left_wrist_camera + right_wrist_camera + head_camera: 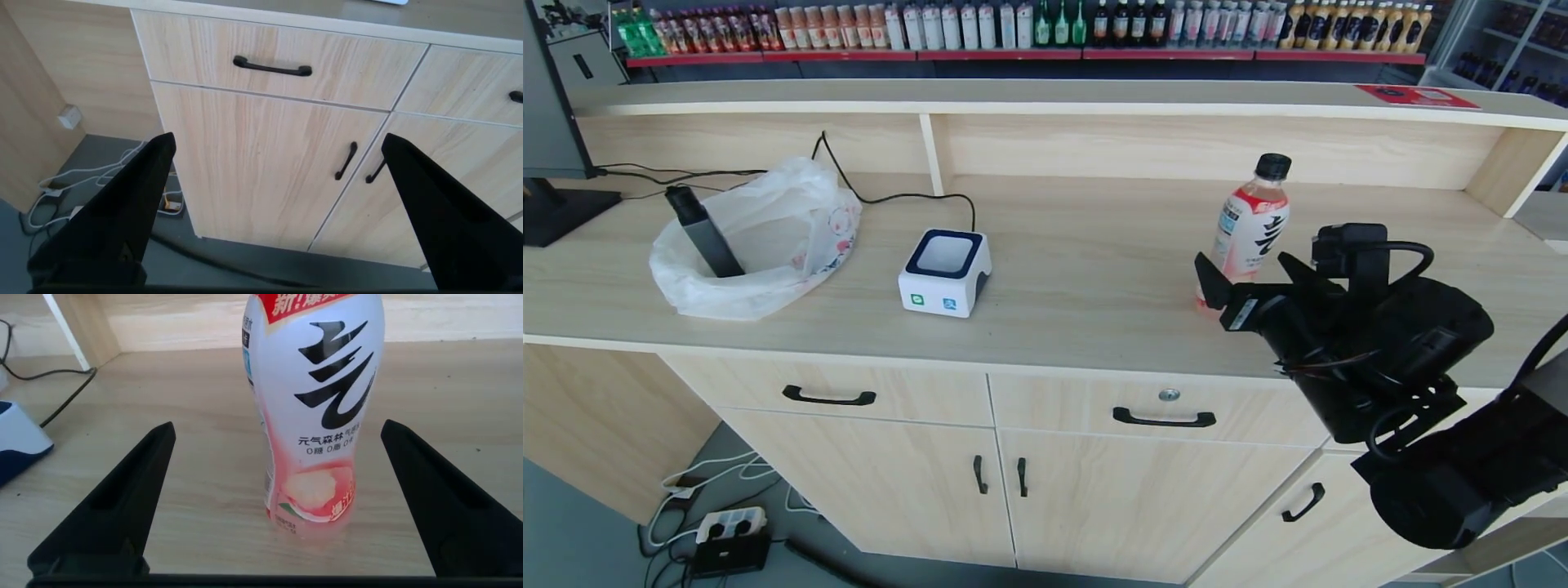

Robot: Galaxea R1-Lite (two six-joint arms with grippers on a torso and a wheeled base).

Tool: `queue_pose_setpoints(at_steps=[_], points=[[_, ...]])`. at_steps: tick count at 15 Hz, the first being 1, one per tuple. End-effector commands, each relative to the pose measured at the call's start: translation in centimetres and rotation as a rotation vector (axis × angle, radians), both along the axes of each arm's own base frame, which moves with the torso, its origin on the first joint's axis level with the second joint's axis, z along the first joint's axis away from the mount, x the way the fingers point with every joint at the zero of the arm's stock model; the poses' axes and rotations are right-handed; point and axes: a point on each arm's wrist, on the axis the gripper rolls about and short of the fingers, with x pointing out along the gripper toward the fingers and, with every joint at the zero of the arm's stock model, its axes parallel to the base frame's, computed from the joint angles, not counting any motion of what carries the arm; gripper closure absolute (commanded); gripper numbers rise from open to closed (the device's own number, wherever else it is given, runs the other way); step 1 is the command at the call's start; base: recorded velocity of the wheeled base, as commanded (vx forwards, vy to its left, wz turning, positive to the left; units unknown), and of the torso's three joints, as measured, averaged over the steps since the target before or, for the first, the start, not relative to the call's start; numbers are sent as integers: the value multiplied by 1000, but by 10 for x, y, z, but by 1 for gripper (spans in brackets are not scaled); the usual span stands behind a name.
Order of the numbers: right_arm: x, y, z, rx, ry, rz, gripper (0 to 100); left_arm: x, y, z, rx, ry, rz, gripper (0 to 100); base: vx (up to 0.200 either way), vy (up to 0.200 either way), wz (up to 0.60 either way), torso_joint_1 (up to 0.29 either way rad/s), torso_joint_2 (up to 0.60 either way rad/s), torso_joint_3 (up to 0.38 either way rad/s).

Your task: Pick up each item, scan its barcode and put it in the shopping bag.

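A pink drink bottle (1252, 224) with a black cap stands upright on the wooden counter (1078, 269) at the right. My right gripper (1245, 282) is open just in front of it, fingers to either side of its lower part, not touching. In the right wrist view the bottle (315, 416) stands between and beyond the fingers (114, 506). A white barcode scanner (945, 272) with a dark-rimmed window sits mid-counter. The white plastic shopping bag (760, 237) lies open at the left with a dark slim box (703, 231) standing in it. My left gripper (278, 220) is open, low in front of the cabinet doors.
A black cable (890, 192) runs from the scanner to the back wall. A monitor stand (556, 208) occupies the counter's far left. A raised shelf (1045, 102) borders the back. Drawers and cabinet doors (270, 163) are below; a power strip (731, 523) and cables lie on the floor.
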Motion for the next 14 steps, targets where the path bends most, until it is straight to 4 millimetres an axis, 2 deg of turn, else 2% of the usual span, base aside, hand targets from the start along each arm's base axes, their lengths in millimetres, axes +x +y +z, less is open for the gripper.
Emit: queue_pose_setpoints(at_steps=[1,4,9,14], points=[[7,1,-6,-6,9,-6,0,0,0,0,0,0,0,0,0,0,0,0,0,0],[10,1,-3,-1,-3,-9,0,0,0,0,0,0,0,0,0,0,0,0,0,0],[24,-6,-12,17,12,-37,0,0,0,0,0,0,0,0,0,0,0,0,0,0],[41,-1,-14,22,-12,-41,0,0,0,0,0,0,0,0,0,0,0,0,0,0]])
